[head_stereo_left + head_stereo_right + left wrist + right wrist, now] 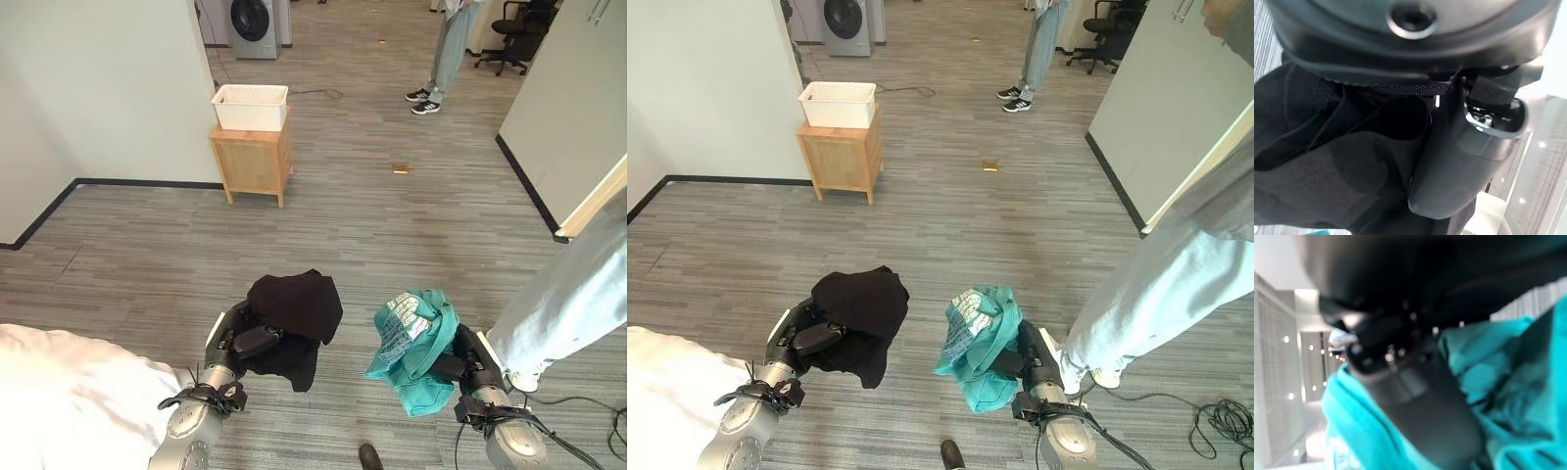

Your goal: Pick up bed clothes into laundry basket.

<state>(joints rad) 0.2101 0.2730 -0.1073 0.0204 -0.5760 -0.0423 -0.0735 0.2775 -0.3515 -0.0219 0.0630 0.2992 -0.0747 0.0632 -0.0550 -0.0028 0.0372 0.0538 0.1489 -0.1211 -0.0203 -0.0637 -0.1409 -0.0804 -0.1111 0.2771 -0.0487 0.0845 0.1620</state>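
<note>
So there are two bits of clothing, both up off the floor. The black garment (294, 313) is bunched in the left hand (242, 343), thumb and fingers clamped round the cloth, and it droops over the hand's front. The teal garment (416, 345), with a paler printed patch on top, is wadded in the right hand (468, 360), which grips it the same way; in the right wrist view the thumb presses straight into the teal folds.

The white laundry basket (251, 106) sits well away from both, on top of a small wooden cabinet (253, 160) against the white wall. A corner of the white bed (69, 397) pokes in just beside the left arm.

One person's leg in light jeans (573, 294) is near the right hand, and another person (446, 54) stands further back, past the basket. A washing machine (253, 24) is at the far end, plus a black office chair (516, 34).
</note>
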